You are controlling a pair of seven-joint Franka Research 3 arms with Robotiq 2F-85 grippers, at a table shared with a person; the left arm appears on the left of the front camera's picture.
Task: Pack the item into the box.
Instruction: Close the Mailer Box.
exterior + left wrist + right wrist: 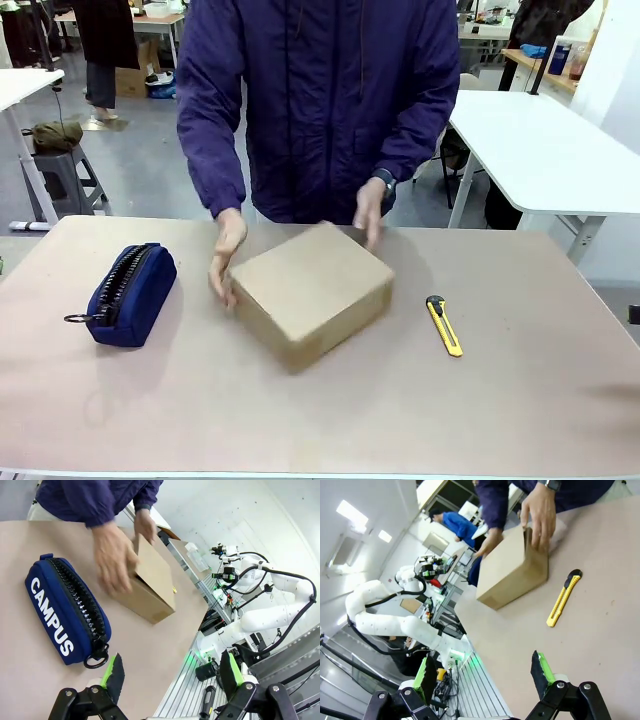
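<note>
1. Box [310, 293] sits mid-surface [300, 420], lid closed, turned at an angle; it's the landmark here.
2. Person stands at the far edge behind the box, both hands on it: one hand [227, 252] on its left side, the other hand [369, 212] at its far right corner.
3. Navy zippered pouch [128, 294] lies well left of the box, "CAMPUS" printed on its side, ring pull at the near end.
4. Yellow-and-black utility knife [444, 325] lies just right of the box, apart from it.
5. Can't tell where the item is.
6. Left tool [170, 677]: jaws wide, nothing held, off the near-left of the box, by the pouch.
7. Right tool [482, 672]: jaws wide, nothing held, off the near-right of the box.
</note>
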